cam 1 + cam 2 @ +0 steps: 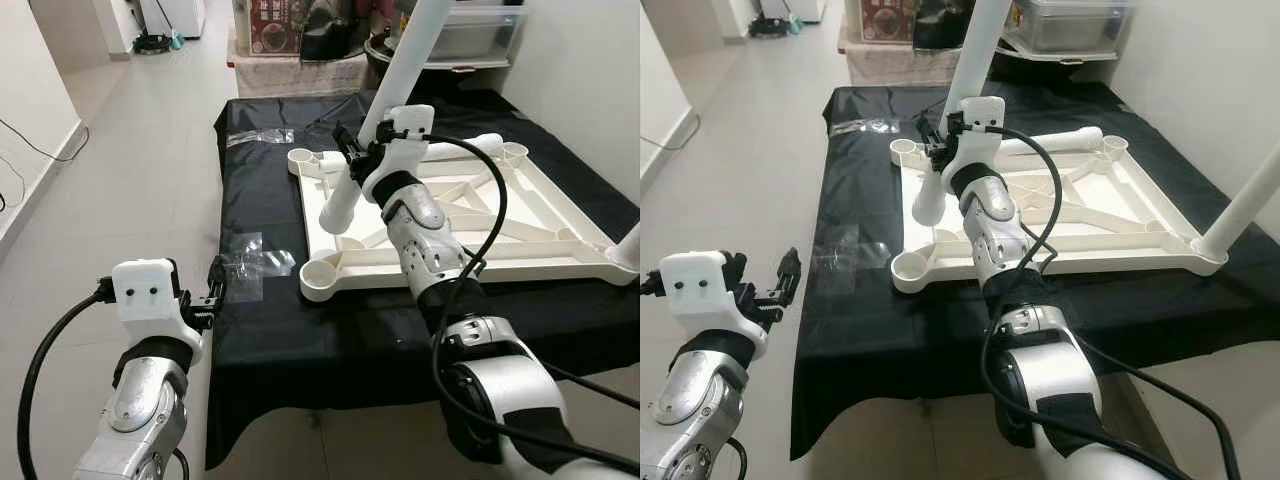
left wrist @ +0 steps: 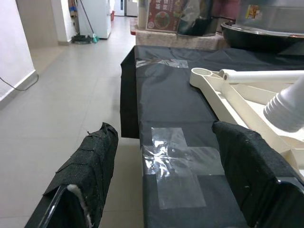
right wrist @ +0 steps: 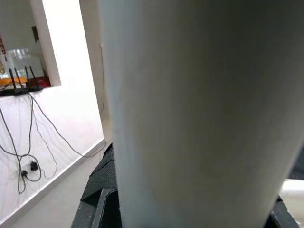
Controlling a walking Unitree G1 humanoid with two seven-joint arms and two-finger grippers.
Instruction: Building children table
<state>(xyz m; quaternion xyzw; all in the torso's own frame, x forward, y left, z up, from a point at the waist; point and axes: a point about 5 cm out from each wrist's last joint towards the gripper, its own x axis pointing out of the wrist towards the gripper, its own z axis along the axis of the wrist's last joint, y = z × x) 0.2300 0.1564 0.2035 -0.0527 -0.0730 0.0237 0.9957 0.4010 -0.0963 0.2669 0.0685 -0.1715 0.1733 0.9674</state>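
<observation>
The left pincer [image 1: 213, 290] is open at the near edge of the black surface [image 1: 300, 340], by strips of clear tape. Farther on, the white tabletop [image 1: 450, 215] lies upside down. The right pincer [image 1: 357, 160] grips a white leg [image 1: 385, 95] over the tabletop's left side.

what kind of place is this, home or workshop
Most likely a home: pale tiled floor, a white fridge-like appliance down the hallway, and a low surface under black cloth where the right gripper holds a white plastic table leg.
</observation>
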